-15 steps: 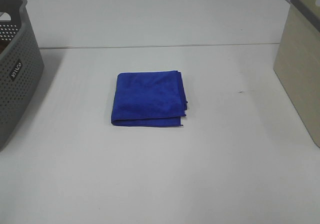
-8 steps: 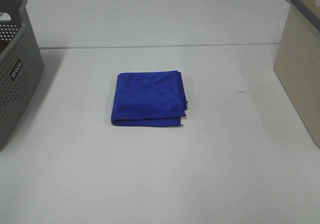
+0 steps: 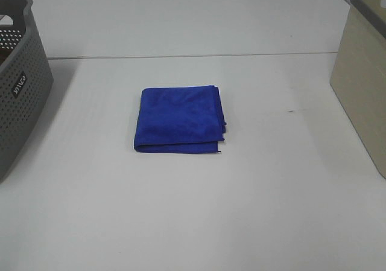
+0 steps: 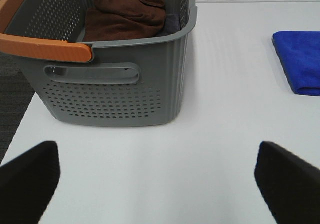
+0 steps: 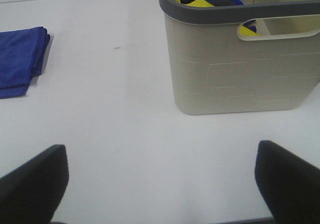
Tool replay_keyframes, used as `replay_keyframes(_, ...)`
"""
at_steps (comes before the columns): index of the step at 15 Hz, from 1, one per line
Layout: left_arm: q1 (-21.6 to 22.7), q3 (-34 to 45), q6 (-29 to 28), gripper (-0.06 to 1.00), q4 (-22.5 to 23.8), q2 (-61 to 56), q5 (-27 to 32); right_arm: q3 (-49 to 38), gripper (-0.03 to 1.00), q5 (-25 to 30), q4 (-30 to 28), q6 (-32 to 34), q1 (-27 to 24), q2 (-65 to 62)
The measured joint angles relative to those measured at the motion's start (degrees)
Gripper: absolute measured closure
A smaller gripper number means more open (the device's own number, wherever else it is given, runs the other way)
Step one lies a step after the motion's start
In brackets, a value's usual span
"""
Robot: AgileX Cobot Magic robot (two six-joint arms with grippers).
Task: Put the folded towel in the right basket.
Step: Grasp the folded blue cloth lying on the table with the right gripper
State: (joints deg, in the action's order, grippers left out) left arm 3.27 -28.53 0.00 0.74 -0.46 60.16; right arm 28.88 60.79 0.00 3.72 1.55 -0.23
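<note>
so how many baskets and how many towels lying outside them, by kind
baskets: 2 (grey basket, beige basket)
towels outside the baskets: 1 (blue folded towel)
total: 3

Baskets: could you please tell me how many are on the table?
2. A grey basket stands at the left edge of the table, and a beige basket at the right edge. Both are cut off by the high view; no others show.
</note>
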Motion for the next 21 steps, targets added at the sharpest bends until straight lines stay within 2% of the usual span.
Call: replay_keyframes(21,0.0,0.0,0.0,-0.04,-0.7,0.0,0.0,0.0,0.01,0.0,0.0,-1.1,0.0,0.0)
